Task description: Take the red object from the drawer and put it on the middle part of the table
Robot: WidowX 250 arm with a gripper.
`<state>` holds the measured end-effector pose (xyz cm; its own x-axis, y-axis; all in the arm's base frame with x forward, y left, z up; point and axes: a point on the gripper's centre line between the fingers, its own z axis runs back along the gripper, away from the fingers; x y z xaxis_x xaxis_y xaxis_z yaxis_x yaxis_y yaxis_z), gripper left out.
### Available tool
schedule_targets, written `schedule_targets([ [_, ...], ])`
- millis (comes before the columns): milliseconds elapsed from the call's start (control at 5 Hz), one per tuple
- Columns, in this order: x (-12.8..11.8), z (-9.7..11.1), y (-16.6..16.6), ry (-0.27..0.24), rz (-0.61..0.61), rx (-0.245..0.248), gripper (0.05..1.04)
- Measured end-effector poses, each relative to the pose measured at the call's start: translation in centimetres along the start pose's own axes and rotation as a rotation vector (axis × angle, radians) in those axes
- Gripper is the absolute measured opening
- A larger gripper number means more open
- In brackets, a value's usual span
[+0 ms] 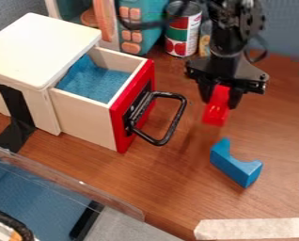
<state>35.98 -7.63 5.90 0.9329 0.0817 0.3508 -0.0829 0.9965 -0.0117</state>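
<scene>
- One open pale-wood drawer [84, 115], red-fronted.
- Red oblong object [216, 112], gripped by its upper end in the black two-finger tool [222, 96] above the brown wood-grained desk [274, 127]; probably light, stiff plastic, best held across its narrow sides.

Brown wood-grain tabletop [102, 172] fills the middle ground. Grey-blue upright backdrop [287, 28] stands behind it at upper right; similar grey-blue at upper left. Two pale beige tape strips [252, 228] meet at a corner, lower right. Clear plastic edging [76, 186] runs diagonally across lower left. Beyond it: flat blue surface [29, 193], possibly a floor covering, and a plain grey area [136, 230]. Light soft, fairly even.
</scene>
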Motion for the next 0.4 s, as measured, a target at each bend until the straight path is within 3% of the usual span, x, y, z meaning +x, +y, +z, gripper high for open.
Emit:
schedule_targets([
  [200,-0.1,-2.4,0.1,0.038,0.024,0.009,0.509],
  [400,0.3,-3.9,0.1,0.043,0.043,0.025,0.509],
])
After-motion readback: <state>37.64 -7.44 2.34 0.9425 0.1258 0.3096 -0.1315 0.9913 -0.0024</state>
